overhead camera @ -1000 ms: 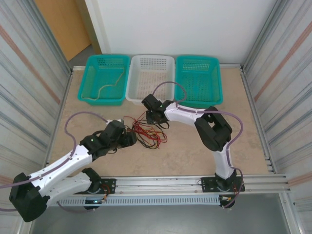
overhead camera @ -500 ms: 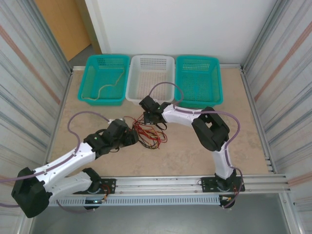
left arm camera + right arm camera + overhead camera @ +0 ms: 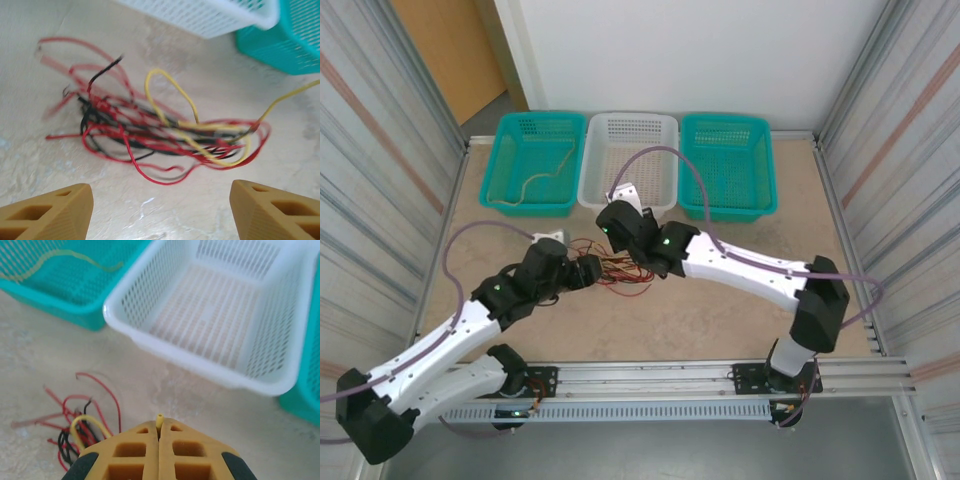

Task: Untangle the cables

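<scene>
Found the left arm stretched low on a diagonal from the near-left corner of the table (image 3: 720,320), forearm nearly flat, wrist aimed at the pile. Noted the left gripper (image 3: 160,212) spread wide just short of the cables (image 3: 165,135), gripping nothing. Judged it placed there to pin or catch the bundle once the other side pulled.

Saw the cables as a knot of red, black and yellow strands lying on the bare tabletop between the two wrists, near the front of the baskets. Traced the yellow cable (image 3: 172,102) looping up out of the knot and off to the right.

Found the right gripper (image 3: 159,429) pressed together on that yellow strand, its tip poking out between the fingers. Took this for the start of drawing one wire clear.

Saw the right arm extended far across from the near-right base, elbow out toward the right wall, forearm running left, wrist facing the white basket (image 3: 200,367).

Beyond, spotted a tan cable (image 3: 533,184) already lying in the left teal basket (image 3: 535,208). Judged the sorting barely begun.
</scene>
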### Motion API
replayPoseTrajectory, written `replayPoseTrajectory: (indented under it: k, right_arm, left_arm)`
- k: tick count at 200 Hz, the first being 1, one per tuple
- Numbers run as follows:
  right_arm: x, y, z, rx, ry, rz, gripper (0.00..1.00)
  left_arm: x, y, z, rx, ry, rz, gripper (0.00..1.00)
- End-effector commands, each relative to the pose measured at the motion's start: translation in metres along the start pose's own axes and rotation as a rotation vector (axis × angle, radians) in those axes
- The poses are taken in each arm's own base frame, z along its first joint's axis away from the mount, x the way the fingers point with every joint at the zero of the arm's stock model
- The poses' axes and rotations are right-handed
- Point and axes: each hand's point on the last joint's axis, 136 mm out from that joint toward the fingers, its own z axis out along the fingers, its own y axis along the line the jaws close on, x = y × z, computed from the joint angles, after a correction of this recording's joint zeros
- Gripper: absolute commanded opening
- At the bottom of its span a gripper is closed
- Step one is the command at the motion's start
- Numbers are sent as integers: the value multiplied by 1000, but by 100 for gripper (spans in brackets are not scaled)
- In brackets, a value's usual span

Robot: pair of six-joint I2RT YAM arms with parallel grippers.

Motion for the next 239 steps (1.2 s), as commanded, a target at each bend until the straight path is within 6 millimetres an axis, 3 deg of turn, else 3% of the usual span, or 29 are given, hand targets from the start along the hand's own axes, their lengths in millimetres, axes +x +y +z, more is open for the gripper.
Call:
replayPoseTrajectory:
  k: [1, 15, 30, 43, 79, 116, 136, 167, 194, 223, 239]
  right_arm:
    - [-27, -19, -33, 89, -130, -57, 0]
    - [-19, -24, -32, 87, -165, -44, 0]
    - [6, -46, -8, 144, -106, -13, 0]
    - [13, -60, -5, 208, -93, -11, 0]
    - [-18, -63, -31, 174, -171, 25, 0]
    - [-45, -60, -52, 84, -196, 83, 0]
    - [-56, -57, -63, 26, -211, 127, 0]
    - [-73, -52, -84, -94, -235, 195, 0]
    - [-86, -56, -101, -145, -260, 234, 0]
    - [-92, -64, -113, -158, -282, 253, 0]
    - [-92, -67, -116, -158, -289, 259, 0]
  left_arm:
    - [-25, -19, -20, 75, -92, 42, 74]
    - [-27, -19, -22, 82, -109, 50, 76]
    - [-22, -14, -15, 62, -91, 45, 76]
    - [-14, -15, -6, 61, -49, 39, 75]
    - [-6, -31, 3, 153, -6, 22, 72]
    - [-19, -73, -9, 379, -49, -8, 74]
    - [-31, -90, -18, 434, -68, -18, 80]
    - [-42, -111, -24, 455, -61, 41, 80]
    - [-40, -113, -20, 453, -43, 61, 73]
    - [-43, -117, -24, 485, -69, 36, 45]
    - [-44, -124, -28, 534, -69, 23, 43]
